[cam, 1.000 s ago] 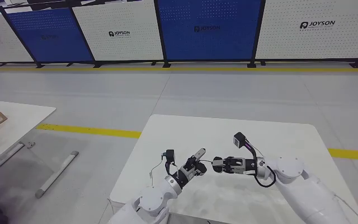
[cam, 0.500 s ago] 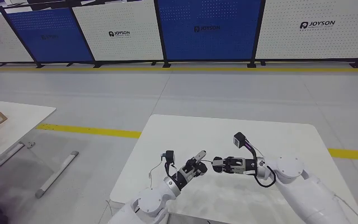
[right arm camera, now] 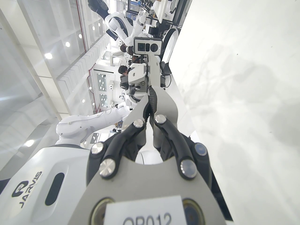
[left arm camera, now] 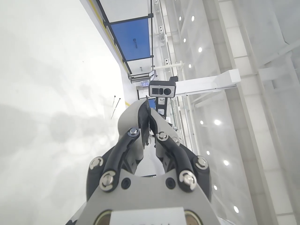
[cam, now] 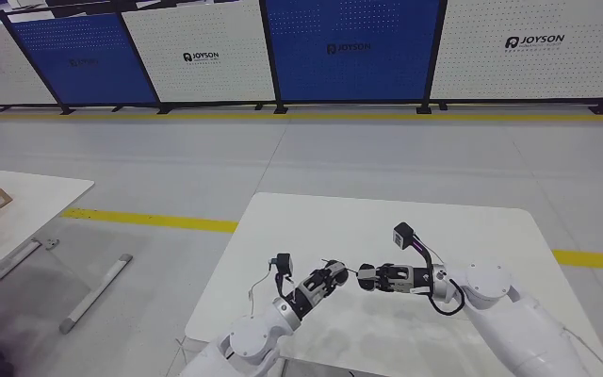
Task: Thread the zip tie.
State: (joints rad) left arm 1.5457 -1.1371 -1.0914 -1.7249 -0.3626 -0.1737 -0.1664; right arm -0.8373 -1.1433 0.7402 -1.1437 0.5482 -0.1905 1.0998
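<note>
Zip tie (cam: 348, 273) showed as a thin dark line in the short gap between the two grippers. It was held off the white tabletop (cam: 452, 236), over its near half and closer to the left edge than the right. Holding it in the air probably left both ends free to be steered, with nothing underneath to snag. The left arm (cam: 283, 316) and the right arm (cam: 476, 283) stood on opposite sides and pointed toward each other at a slant, which I judged was meant to aim the tail at the slot in the head. The left gripper (left arm camera: 147, 105) had its fingers pressed together, and the right gripper (right arm camera: 149, 93) was likewise pinched closed. Each seemed to clamp one end of the zip tie, though the strap between the dark pads was too thin to make out clearly, and which end was which could not be told. The gripper tips were near each other but apart, so the threading looked not yet done. The next move would call for a small, straight advance, since a slight tilt could send the tail past the slot. Two spare ties (left arm camera: 116, 105) lay flat on the tabletop near one edge, well apart from the grippers, likely kept there for later.
</note>
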